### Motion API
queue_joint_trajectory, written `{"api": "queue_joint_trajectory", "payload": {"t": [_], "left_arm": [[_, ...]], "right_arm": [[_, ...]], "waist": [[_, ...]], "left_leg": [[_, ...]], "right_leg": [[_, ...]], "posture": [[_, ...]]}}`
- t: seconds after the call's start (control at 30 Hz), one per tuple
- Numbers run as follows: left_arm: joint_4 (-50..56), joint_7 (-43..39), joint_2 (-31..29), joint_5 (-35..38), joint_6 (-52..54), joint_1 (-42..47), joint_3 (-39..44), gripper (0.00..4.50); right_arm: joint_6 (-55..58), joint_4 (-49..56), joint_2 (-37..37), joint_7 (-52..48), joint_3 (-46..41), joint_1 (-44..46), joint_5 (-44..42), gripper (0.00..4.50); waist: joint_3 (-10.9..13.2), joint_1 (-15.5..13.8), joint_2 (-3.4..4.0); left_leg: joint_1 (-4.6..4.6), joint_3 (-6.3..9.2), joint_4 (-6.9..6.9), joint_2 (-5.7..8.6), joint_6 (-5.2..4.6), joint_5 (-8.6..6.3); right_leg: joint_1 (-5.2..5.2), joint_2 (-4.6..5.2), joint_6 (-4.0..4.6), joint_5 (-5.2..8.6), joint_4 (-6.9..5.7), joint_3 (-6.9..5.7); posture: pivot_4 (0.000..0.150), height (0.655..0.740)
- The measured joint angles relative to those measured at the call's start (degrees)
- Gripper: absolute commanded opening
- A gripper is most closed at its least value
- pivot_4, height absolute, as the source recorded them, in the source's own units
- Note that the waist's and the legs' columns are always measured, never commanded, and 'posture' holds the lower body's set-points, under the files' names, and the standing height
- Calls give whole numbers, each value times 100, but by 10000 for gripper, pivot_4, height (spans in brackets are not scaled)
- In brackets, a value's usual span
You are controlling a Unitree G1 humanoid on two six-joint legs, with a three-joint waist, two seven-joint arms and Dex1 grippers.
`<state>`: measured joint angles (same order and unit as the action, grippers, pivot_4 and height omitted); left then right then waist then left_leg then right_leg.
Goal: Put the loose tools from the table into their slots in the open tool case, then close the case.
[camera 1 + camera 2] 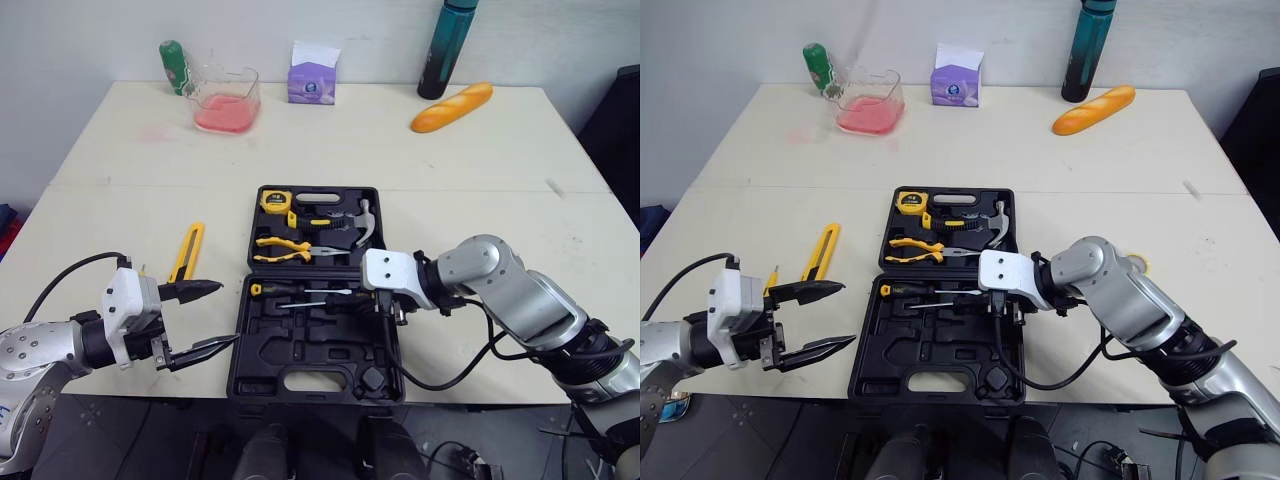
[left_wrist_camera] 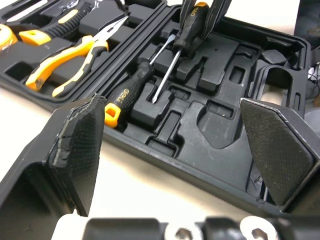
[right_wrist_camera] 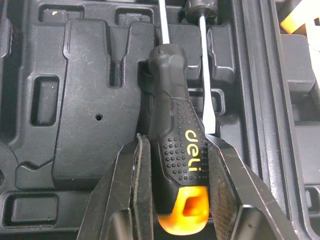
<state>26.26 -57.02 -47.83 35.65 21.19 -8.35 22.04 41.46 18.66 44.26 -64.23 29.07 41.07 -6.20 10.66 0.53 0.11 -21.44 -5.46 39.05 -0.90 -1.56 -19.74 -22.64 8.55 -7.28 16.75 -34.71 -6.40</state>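
The black tool case (image 1: 243,330) lies open mid-table. Its far half holds a tape measure (image 1: 276,201), pliers (image 1: 285,250) and a hammer (image 1: 362,222). One screwdriver (image 2: 131,87) rests in the near half. My right gripper (image 3: 174,142) is shut on a second black screwdriver with an orange end (image 3: 172,90), held low over that near half, its shaft beside the first one's. My left gripper (image 1: 215,315) stands open and empty just left of the case, near the table's front edge. A yellow utility knife (image 1: 187,251) lies loose on the table left of the case.
Along the far edge stand a green bottle (image 1: 175,66), a clear tub with pink contents (image 1: 227,100), a purple tissue box (image 1: 312,78), a dark teal bottle (image 1: 446,48) and a bread loaf (image 1: 452,107).
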Motion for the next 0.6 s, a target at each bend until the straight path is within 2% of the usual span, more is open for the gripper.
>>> {"api": "queue_joint_trajectory", "payload": {"t": [0.07, 0.1, 0.2, 0.43, 0.6], "left_arm": [[0, 5, 0, 0, 0, -11, 0, 45000], [0, 7, 0, 0, 0, -19, 1, 45000], [0, 15, 0, 0, 0, -64, 1, 45000], [0, 25, 0, -1, -6, -119, 7, 45000], [-2, 22, 0, -7, -35, -120, 8, 45000]], "right_arm": [[17, -15, -20, -9, -1, 3, 3, 20420], [30, -25, -32, 2, -5, 6, 24, 23102], [16, -67, -47, -5, -68, 54, 43, 36830], [-66, -62, 38, -433, -106, 45, -185, 36830], [-286, -180, 56, -648, -508, 44, -459, 36830]], "waist": [[0, 6, 0], [0, 8, 0], [0, 19, 0], [0, 38, 0], [0, 63, 0]], "left_leg": [[0, 0, 0, 0, 0, 0], [0, 0, 0, 0, 0, 0], [0, 1, -1, 0, 2, -2], [0, 1, 0, -1, 3, -2], [0, 2, 1, -1, 3, -2]], "right_leg": [[0, 0, 1, 1, -1, 0], [0, 0, 1, 1, -1, 0], [0, 0, 3, 2, 1, -2], [0, 0, 4, 3, -1, -6], [0, 1, 5, 3, -4, -5]], "posture": [[1500, 7400], [1500, 7400], [1500, 7400], [1500, 7400], [1500, 7400]]}}
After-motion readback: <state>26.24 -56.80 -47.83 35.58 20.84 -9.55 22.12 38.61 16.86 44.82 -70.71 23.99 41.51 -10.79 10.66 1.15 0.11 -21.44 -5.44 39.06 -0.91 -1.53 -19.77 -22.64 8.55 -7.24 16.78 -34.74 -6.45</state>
